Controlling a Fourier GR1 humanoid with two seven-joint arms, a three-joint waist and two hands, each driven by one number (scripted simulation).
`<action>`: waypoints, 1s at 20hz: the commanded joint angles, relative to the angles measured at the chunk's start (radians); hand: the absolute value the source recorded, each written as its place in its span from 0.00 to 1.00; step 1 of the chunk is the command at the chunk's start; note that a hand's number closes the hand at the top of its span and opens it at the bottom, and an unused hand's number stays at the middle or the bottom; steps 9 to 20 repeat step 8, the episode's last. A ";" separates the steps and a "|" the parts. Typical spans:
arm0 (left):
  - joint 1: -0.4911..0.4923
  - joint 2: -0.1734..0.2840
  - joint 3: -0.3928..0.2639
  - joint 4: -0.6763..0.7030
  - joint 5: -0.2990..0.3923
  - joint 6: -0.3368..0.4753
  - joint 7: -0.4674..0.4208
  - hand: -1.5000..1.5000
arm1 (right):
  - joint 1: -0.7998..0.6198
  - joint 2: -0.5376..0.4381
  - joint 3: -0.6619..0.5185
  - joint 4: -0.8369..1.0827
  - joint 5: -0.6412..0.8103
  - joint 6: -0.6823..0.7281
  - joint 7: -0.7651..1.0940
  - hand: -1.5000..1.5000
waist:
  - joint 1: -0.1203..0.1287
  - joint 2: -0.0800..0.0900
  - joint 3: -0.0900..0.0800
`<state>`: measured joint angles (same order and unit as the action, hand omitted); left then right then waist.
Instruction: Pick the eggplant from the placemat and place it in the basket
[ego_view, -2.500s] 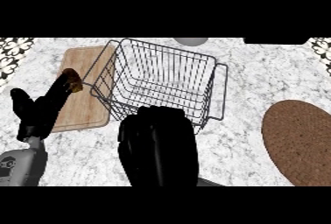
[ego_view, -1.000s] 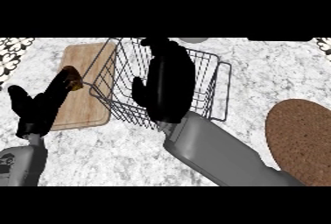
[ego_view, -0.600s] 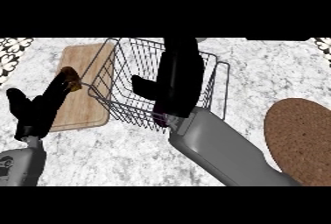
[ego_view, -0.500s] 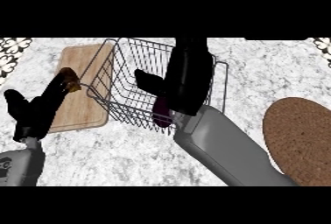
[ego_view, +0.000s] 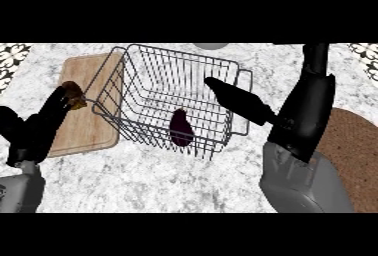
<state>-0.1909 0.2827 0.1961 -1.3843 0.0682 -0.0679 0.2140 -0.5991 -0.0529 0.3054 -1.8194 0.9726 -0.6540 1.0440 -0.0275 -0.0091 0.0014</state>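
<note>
The dark purple eggplant (ego_view: 181, 128) lies inside the wire basket (ego_view: 125, 80), in its front half, with no hand touching it. My right hand (ego_view: 306, 107) hangs open just right of the basket, fingers straight and pointing away, thumb (ego_view: 236, 100) stretched left over the basket's right rim. The brown placemat (ego_view: 358, 155) lies at the far right, partly behind my right forearm. My left hand (ego_view: 33, 132) rests open at the left edge, fingers up over the wooden board.
A wooden cutting board (ego_view: 81, 115) lies left of the basket with a small brown object (ego_view: 72, 94) on it by my left fingertips. A grey round object (ego_view: 212, 45) shows at the far edge. Patterned tiles mark the far corners.
My right hand has let go of the eggplant, which now lies in the basket. The hand has moved right, out of the basket, and the view has shifted a little.
</note>
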 joint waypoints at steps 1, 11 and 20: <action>0.019 -0.009 -0.010 -0.003 -0.009 -0.002 -0.005 0.50 | 0.181 -0.051 -0.011 -0.257 -0.098 0.096 0.059 0.00 | 0.002 0.002 -0.001; 0.011 -0.027 -0.015 -0.010 -0.016 0.016 -0.013 0.50 | 0.517 -0.320 -0.143 -0.573 -0.491 0.213 -0.067 0.00 | -0.001 0.007 0.001; 0.011 -0.027 -0.015 -0.010 -0.016 0.016 -0.013 0.50 | 0.517 -0.320 -0.143 -0.573 -0.491 0.213 -0.067 0.00 | -0.001 0.007 0.001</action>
